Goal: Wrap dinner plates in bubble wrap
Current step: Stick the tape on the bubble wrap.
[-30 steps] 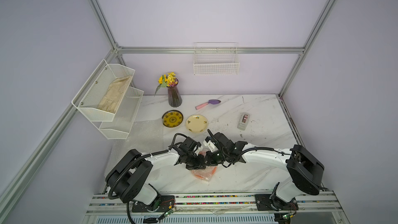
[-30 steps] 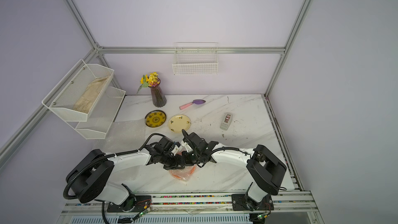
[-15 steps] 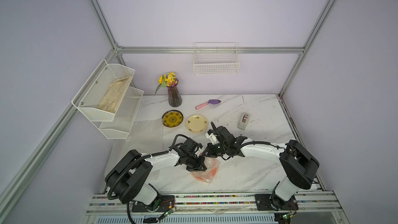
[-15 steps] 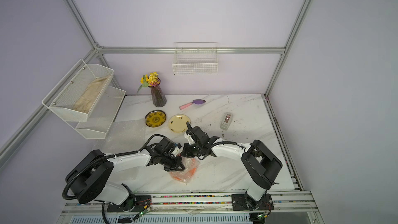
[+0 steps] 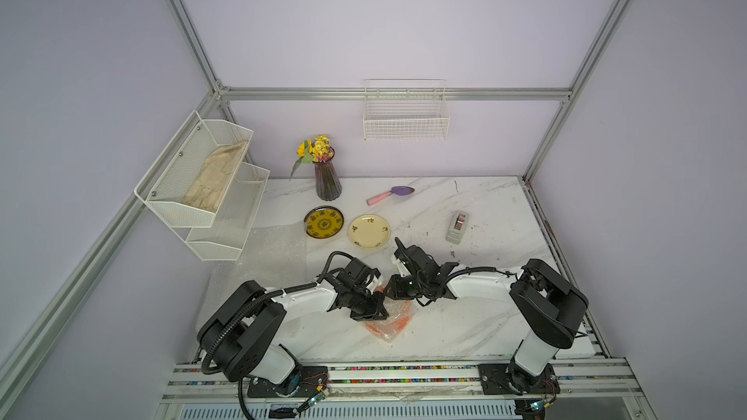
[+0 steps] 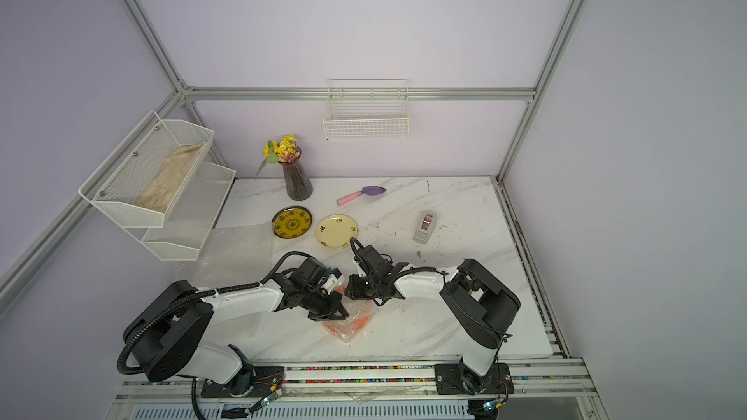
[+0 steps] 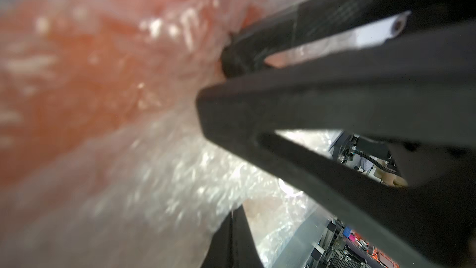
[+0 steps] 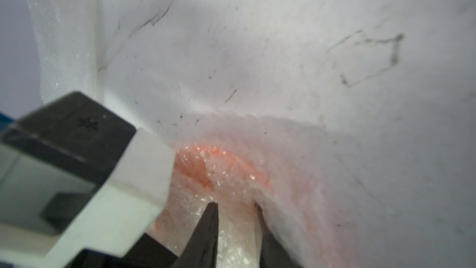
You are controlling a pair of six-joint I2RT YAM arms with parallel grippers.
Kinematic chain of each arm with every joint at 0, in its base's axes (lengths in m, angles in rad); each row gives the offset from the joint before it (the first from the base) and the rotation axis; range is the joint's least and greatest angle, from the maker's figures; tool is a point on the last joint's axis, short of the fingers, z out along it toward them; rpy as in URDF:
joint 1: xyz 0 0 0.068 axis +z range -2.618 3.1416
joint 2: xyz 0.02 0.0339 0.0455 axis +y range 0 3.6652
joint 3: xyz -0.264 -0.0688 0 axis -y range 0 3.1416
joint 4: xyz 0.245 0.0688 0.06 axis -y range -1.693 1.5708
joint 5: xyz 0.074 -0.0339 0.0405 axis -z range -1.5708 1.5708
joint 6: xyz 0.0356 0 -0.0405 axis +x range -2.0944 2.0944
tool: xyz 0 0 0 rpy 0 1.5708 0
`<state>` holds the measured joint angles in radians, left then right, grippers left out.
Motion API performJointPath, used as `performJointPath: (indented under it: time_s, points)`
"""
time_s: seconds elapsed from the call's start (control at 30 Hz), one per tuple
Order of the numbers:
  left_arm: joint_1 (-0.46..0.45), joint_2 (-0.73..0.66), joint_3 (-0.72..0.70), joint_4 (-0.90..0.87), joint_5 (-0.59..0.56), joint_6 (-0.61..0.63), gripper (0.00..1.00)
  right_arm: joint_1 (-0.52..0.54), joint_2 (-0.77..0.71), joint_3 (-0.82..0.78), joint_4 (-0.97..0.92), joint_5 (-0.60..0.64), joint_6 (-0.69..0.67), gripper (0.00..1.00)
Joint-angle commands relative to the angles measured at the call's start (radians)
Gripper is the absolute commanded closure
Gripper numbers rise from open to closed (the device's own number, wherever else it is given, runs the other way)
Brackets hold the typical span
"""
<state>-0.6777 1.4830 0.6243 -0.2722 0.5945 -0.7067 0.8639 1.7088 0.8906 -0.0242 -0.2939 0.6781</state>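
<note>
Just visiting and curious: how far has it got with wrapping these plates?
Nothing looks finished. In hand: the orange plate lies half-bundled in bubble wrap; the left gripper pinches a fold, and the right gripper stands open around it. Left: the yellow patterned plate and cream flowered plate sit bare.

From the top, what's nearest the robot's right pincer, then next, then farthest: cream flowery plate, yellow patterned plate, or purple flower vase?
From the right pincer:
1. Cream round plate with dark flowers, just beyond it.
2. Yellow dark-rimmed patterned plate, farther left.
3. Purple vase of yellow flowers, at the very back.
</note>
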Motion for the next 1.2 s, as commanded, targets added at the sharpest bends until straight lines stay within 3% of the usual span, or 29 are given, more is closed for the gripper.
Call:
performJointPath:
  time_s: [0.0, 0.1, 0.33, 0.47, 0.53, 0.63, 0.77, 0.9, 1.17]
  points:
    - [-0.006, 0.009, -0.04, -0.016, 0.016, -0.002, 0.97, -0.012, -0.05, 0.033, -0.167, 0.26, 0.007, 0.64]
    - [-0.008, 0.025, -0.04, -0.018, 0.019, 0.0, 0.97, -0.017, -0.096, 0.062, -0.229, 0.301, 0.009, 0.6]
    - [-0.008, 0.073, -0.028, -0.015, 0.031, 0.006, 0.97, -0.053, -0.202, 0.105, -0.397, 0.211, 0.015, 0.59]
    - [-0.006, 0.076, -0.028, -0.017, 0.033, 0.006, 0.97, -0.064, -0.254, 0.136, -0.492, 0.154, 0.036, 0.68]
    - [-0.006, 0.076, -0.028, -0.017, 0.034, 0.006, 0.97, -0.063, -0.259, 0.111, -0.435, 0.0, 0.048, 0.78]
    - [-0.006, 0.079, -0.025, -0.018, 0.034, 0.007, 0.97, -0.063, -0.224, 0.002, -0.168, -0.227, 0.197, 0.9]
    - [-0.006, 0.088, -0.026, -0.019, 0.034, 0.007, 0.97, -0.099, -0.167, -0.078, -0.089, -0.18, 0.217, 1.0]
    - [-0.006, 0.092, -0.024, -0.02, 0.034, 0.007, 0.97, -0.151, -0.098, -0.129, -0.051, -0.129, 0.202, 1.0]
    - [-0.006, 0.099, -0.02, -0.025, 0.034, 0.009, 0.97, -0.164, -0.142, -0.075, -0.025, -0.219, 0.198, 1.0]
